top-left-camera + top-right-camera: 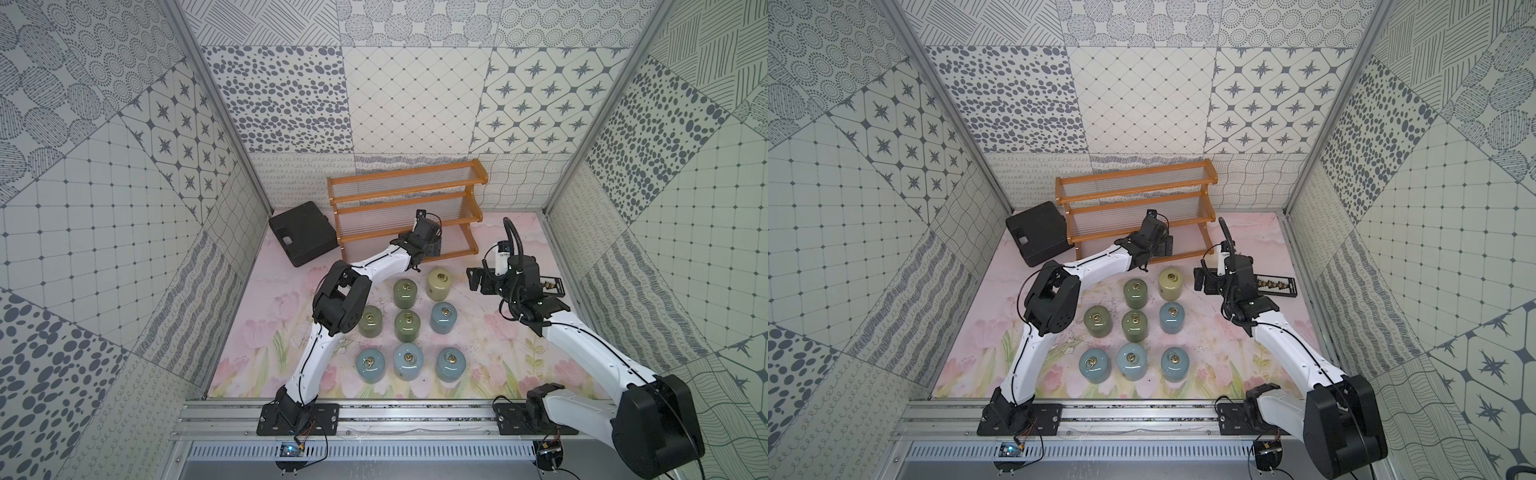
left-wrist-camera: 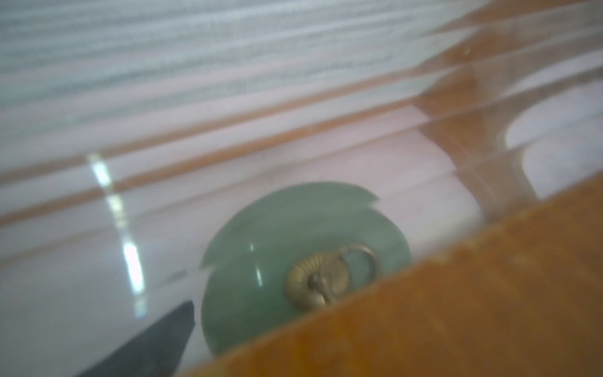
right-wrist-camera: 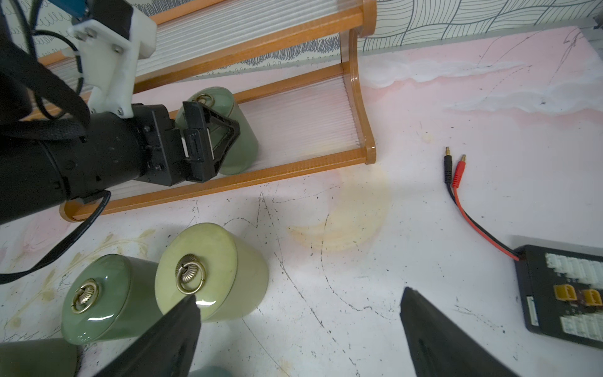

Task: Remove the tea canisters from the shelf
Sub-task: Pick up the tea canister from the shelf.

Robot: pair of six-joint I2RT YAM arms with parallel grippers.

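Sitting on the shelf's [image 3: 293,170] lowest tier, the sage green canister [image 3: 243,148] looks glossy, slippery and breakable; the left claw [image 3: 225,137], open at it, should squeeze mid-body.

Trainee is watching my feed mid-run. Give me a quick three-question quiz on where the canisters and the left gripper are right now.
1. True or false: every tier of the shelf is bare.
2. How many tea canisters stand on the table? A six; B eight; C nine.
3. Fill in: the left gripper, jaws open, straddles a ___ canister on the lowest tier.

Key: 1 false, one canister is on the lowest tier. 2 B. 3 sage green.
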